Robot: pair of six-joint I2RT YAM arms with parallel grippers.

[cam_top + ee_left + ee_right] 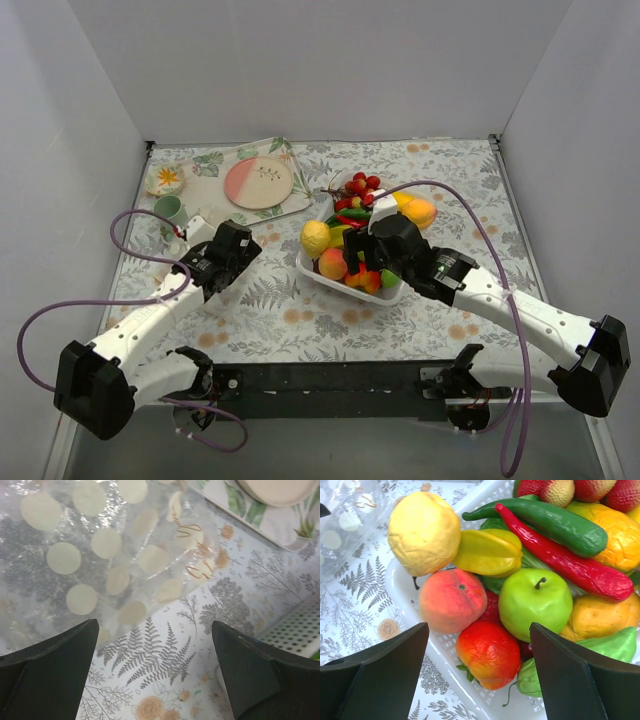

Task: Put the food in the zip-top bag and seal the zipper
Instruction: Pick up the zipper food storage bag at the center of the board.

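Observation:
The food is piled in a white tray (390, 293): a yellow lemon (424, 532), a peach (451, 600), a green apple (535, 602), a red-orange fruit (488, 652), a red chili (570, 565) and a green chili (555, 522). My right gripper (479, 630) is open over the tray's near left part (360, 255), its jaws either side of the red-orange fruit, holding nothing. The clear dotted zip-top bag (90, 555) lies flat on the table just ahead of my open, empty left gripper (155, 630) (238, 248). The bag's corner shows in the right wrist view (342, 525). I cannot make out the zipper.
A round pink-and-white plate (259, 182) sits on a leaf-print mat (210, 185) at the back left, with a green cup (170, 210) and a small flowered dish (165, 180). White walls enclose the table. The tray's corner (295, 632) lies right of my left gripper.

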